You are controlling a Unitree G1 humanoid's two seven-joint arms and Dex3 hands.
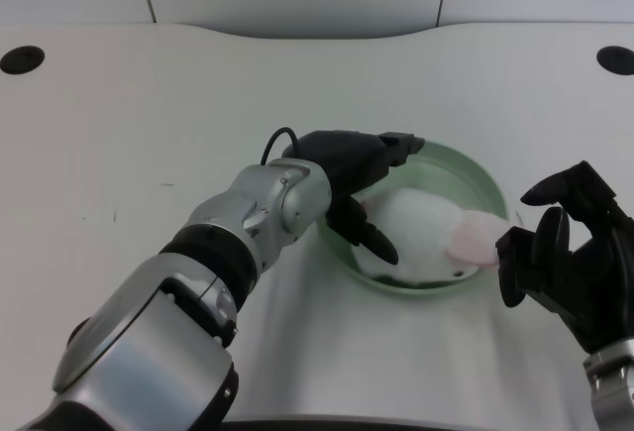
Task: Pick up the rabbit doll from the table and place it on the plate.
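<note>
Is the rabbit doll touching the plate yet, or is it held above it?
Touching. The head view shows the rabbit doll lying inside the green plate, its body resting on the plate's floor, with the left hand over its left end.

Single head view, looking steeply down from the robot's own body.

The camera faces toward twelve o'clock across the white table [149, 114], close enough that the left forearm [198, 282] fills the seven o'clock corner. The table's far edge and a wall lie at twelve. No second view shares the scene.
</note>
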